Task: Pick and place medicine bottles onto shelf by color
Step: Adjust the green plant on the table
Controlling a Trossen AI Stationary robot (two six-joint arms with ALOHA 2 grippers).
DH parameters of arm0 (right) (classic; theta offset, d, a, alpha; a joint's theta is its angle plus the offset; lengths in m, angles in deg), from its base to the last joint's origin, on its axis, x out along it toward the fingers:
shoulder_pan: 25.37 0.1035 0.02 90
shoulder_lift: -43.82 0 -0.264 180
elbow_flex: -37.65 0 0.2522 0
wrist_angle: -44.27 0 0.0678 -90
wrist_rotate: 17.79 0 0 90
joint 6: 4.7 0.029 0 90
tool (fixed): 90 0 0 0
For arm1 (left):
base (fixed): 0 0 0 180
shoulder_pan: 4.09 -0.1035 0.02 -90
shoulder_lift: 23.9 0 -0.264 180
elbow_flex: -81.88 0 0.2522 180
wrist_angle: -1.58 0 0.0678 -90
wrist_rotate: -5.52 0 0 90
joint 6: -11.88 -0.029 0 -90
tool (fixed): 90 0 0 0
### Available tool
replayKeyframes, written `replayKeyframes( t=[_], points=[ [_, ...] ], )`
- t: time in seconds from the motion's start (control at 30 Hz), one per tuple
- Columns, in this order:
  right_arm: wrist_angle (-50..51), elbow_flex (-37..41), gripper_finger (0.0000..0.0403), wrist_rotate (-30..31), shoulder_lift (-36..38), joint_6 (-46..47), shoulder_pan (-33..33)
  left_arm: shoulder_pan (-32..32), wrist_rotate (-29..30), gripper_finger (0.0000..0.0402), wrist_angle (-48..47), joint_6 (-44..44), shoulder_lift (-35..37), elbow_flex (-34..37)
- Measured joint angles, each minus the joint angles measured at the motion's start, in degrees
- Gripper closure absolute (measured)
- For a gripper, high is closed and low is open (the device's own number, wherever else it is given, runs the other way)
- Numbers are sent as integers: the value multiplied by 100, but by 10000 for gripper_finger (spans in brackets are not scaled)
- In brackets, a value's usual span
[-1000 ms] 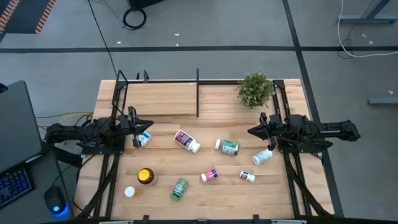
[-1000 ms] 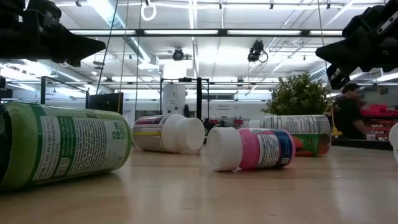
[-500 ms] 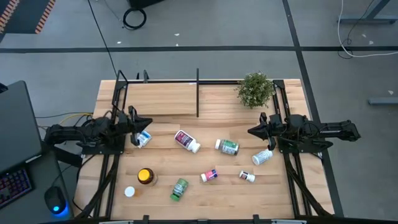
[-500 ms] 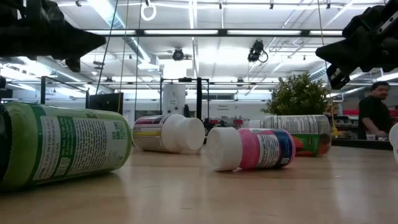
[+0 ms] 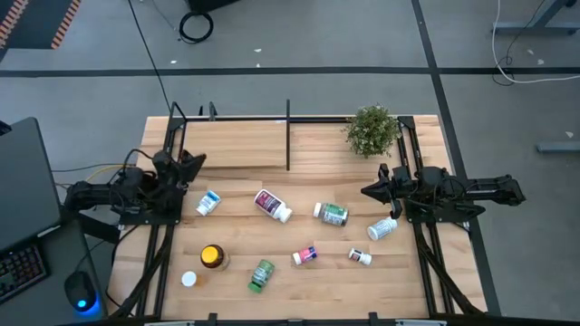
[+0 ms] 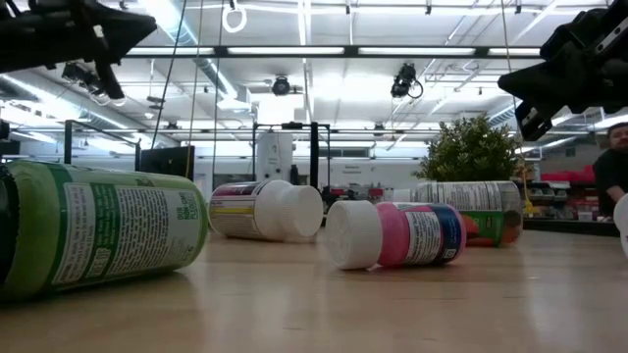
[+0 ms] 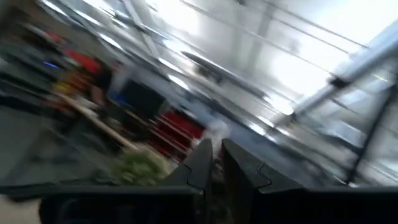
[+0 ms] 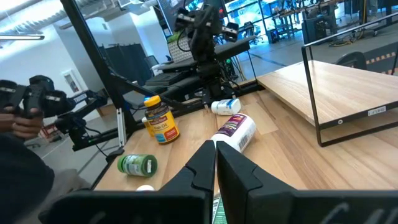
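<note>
Several medicine bottles lie on their sides on the plank table: a blue-labelled one [image 5: 208,202], a magenta-labelled one [image 5: 272,205], a green-labelled one [image 5: 331,214], a white one [image 5: 381,228], a pink one [image 5: 304,256], and a green one [image 5: 262,274]. An amber, yellow-capped bottle [image 5: 212,257] stands upright. The shelf [image 5: 236,145] runs along the far edge. My left gripper [image 5: 192,163] is shut and empty at the left edge, tipped upward, above and beyond the blue-labelled bottle. My right gripper [image 5: 367,191] is shut and empty at the right, above the white bottle.
A small potted plant [image 5: 372,129] stands well to the right of the shelf. A black frame stands at the shelf's right end. A small white bottle [image 5: 361,257] and a small orange one with a white cap [image 5: 188,279] are near the front edge. A person [image 6: 613,172] shows beyond the table.
My left gripper has risen, tipped its fingers upward and rolled, drawing back toward the table's far left corner away from the blue-labelled bottle, which stays where it was. Its wrist view now looks at the ceiling. The right arm has kept still.
</note>
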Motion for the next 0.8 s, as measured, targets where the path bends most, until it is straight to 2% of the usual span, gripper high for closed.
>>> replayKeyframes(
  t=[0.03, 0.13, 0.33, 0.43, 0.57, 0.8],
  points=[
    [-1, 0, 380, 0, 0, 0, 0, -4, 183, 350, -97, -190, 0, -61],
    [-1, 0, 380, 1, 0, -2, -1, -2, 254, 328, -645, -757, 0, -353],
    [-2, 0, 380, 2, 0, -2, -2, -2, 442, 255, -2857, -720, -407, -1436],
    [-2, 0, 380, 0, 0, 0, -2, -29, 601, 217, -3520, -1007, -996, -2147],
    [-2, 0, 380, 2, 0, -1, -1, -251, 582, 178, -3907, -1318, -2051, -2998],
    [-15, 0, 380, 2, 0, -2, -2, -801, 358, 164, -4228, -1415, -3566, -4045]
  ],
)
